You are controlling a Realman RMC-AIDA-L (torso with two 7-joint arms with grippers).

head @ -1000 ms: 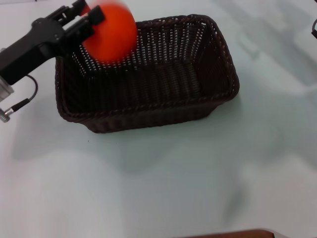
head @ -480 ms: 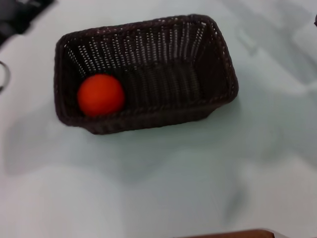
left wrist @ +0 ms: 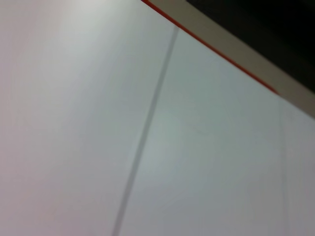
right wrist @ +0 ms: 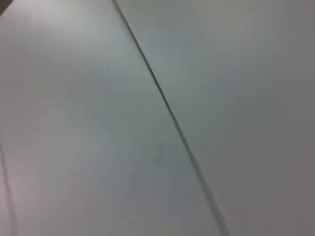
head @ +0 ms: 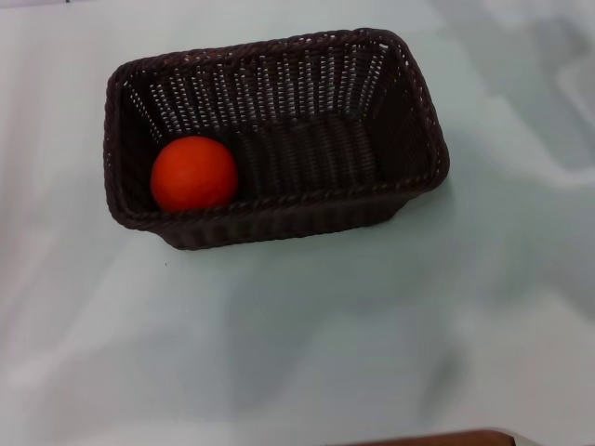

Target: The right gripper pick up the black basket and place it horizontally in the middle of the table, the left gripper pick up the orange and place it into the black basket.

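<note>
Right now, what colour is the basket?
Dark brown-black woven wicker basket, clearest in the head view.

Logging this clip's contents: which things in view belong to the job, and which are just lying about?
Part of the job:
- black basket, lying lengthwise on the table
- orange, inside the basket at its left end
- neither tool shows in any view

Just lying about:
- nothing else on the table
- only a brown edge at the head view's bottom

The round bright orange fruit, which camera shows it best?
The head view: the round bright orange fruit sits fully visible inside the dark woven wicker basket, at its left end. Both wrist views show pale panels away from the table, no fruit.
</note>
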